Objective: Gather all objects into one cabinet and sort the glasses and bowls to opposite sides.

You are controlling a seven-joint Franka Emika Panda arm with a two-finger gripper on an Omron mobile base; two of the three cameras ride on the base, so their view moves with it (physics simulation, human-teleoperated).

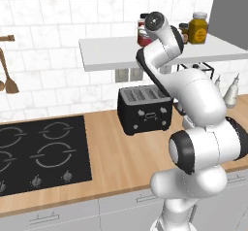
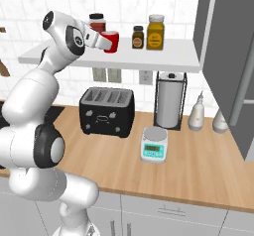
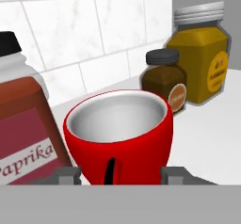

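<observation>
Up on the white tile-backed wall shelf (image 2: 163,56), between the big red-brown paprika jar with a black lid (image 3: 23,124) and the small dark brown jar (image 3: 164,79): glossy red cup with a pale inside (image 3: 120,138), upright, with the paprika jar just beside it. Two-finger gripper (image 2: 110,42) reaches level along the shelf, one grey fingertip (image 3: 66,175) on each flank of the cup's lower body, jaws partly drawn in around it; firm contact cannot be told, since a sliver of gap seems to remain on each side.

Judged step: closing on the cup for the carry to the cabinet.

Advice for doing it well:
- Close evenly, cup centred, so neither pad shoves it into the paprika jar.
- Mind the dark vertical mark facing the camera, possibly the handle; keep pads off it.
- Grip on the low curved wall looks slippery; squeeze fully before any lift.
- Lift straight up a little first, then back away, clear of the tall yellow jar with a white lid (image 3: 202,53) and the dark jar.
- Keep the cup upright throughout.
</observation>
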